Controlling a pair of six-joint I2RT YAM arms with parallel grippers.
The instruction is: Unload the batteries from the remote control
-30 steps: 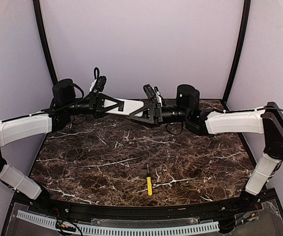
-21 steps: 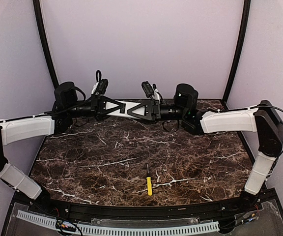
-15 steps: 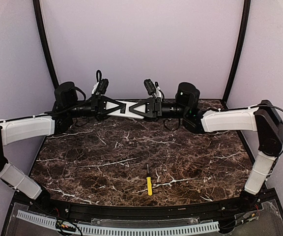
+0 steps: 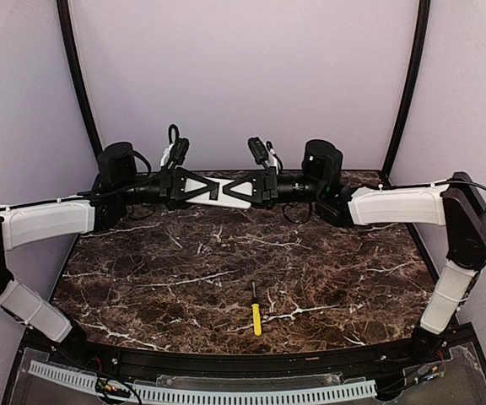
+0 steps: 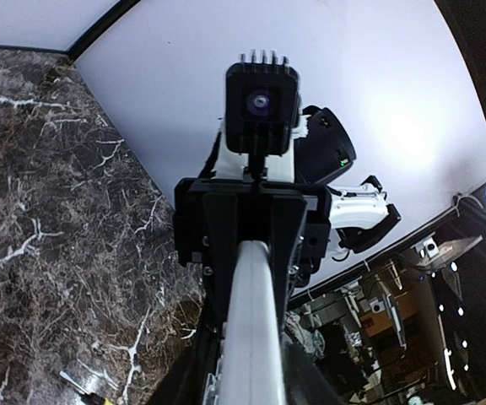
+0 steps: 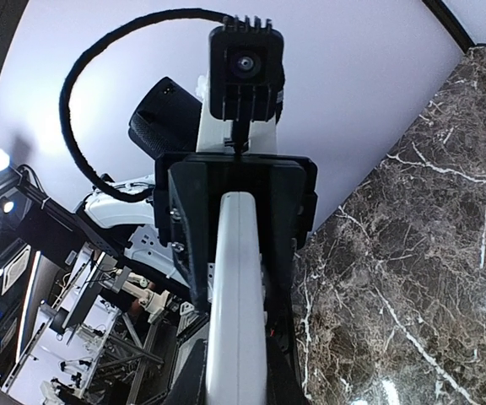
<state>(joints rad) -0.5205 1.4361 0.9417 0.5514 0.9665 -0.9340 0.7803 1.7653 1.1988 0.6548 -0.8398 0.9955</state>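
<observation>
White remote control (image 4: pixel 221 189) hung over the far bench (image 4: pixel 327 278), left end effector (image 4: pixel 199 187) and right end effector (image 4: pixel 245 187) each clamped on an end. Batteries hidden, probably inside; next up was getting it open.

The counter (image 4: pixel 184 270) is a dark brown marble slab threaded with thin white veins, filling the middle and lower part of the top view. One thing lies directly on it: a small screwdriver (image 4: pixel 256 310), in the lower centre of the frame, near the front edge. It lies flat, with its yellow handle toward the bottom of the frame. Its dark shaft points up the frame and leans slightly left.
</observation>
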